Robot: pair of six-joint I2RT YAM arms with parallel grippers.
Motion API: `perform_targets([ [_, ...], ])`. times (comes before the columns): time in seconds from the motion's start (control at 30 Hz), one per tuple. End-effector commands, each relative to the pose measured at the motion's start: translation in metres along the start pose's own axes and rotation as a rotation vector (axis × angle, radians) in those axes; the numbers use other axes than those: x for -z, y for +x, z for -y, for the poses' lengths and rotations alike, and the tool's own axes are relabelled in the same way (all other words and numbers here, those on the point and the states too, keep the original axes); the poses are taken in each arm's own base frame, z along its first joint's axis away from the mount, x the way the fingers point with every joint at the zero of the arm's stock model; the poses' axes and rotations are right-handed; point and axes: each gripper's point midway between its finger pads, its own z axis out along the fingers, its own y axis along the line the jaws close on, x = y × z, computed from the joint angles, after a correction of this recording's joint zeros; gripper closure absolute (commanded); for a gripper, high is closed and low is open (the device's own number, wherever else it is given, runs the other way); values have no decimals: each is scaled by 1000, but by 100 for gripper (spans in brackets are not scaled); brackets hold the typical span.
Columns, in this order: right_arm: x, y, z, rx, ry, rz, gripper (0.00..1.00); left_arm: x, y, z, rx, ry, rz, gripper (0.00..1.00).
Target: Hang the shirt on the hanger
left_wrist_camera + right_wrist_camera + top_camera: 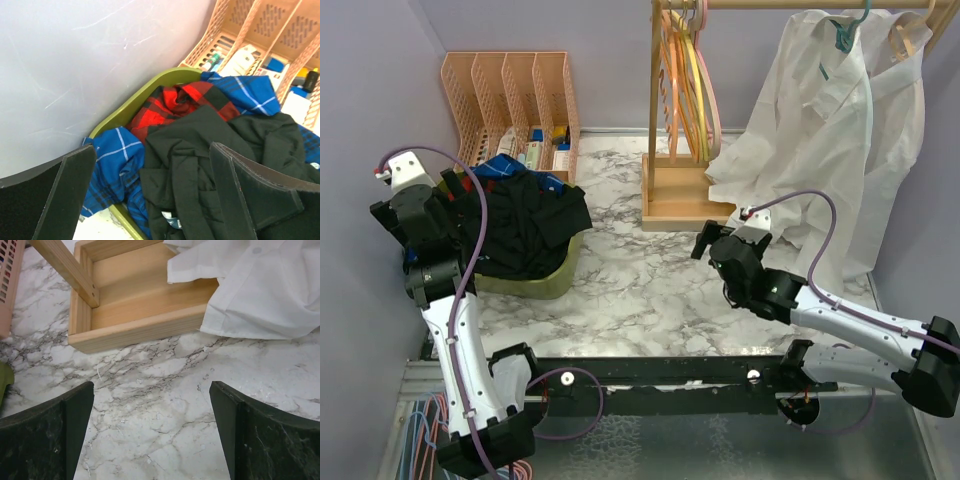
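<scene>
Shirt (535, 225): one, black, crumpled with no clear long axis, heaped on plaid cloth in one olive basket (535, 285) close by the left wall. Left gripper (150, 200) is above it, jaws wide and empty. Hangers (714, 105): several, orange, yellow and pink, hanging hook-up on the wooden rack (653, 110). Right gripper (150, 430): jaws wide, empty, over open marble table (630, 290) near the rack's base.
</scene>
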Motion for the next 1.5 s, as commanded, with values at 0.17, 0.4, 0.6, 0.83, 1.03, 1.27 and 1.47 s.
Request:
perform_targets([
  [0.17,12,-8,-21,95,-168,-8,1,-4,-12,-5,93,-39,15,1],
  [0.4,31,-7,5,-58,-224,50,1,4,4,59,-37,403,-71,1],
  [0.6,41,-5,23,-98,-239,69,1,-5,67,95,-120,710,-414,1],
  [0.83,53,-9,0,-71,-393,66,1,-23,55,132,-494,766,-458,1],
  [1.03,53,4,2,-63,-385,11,1,-39,100,157,-620,777,-588,1],
  [1.27,60,12,20,-103,-370,-11,1,-58,103,151,-636,669,-569,1],
  [1.47,68,2,26,-125,-392,36,1,-50,112,159,-602,721,-599,49],
])
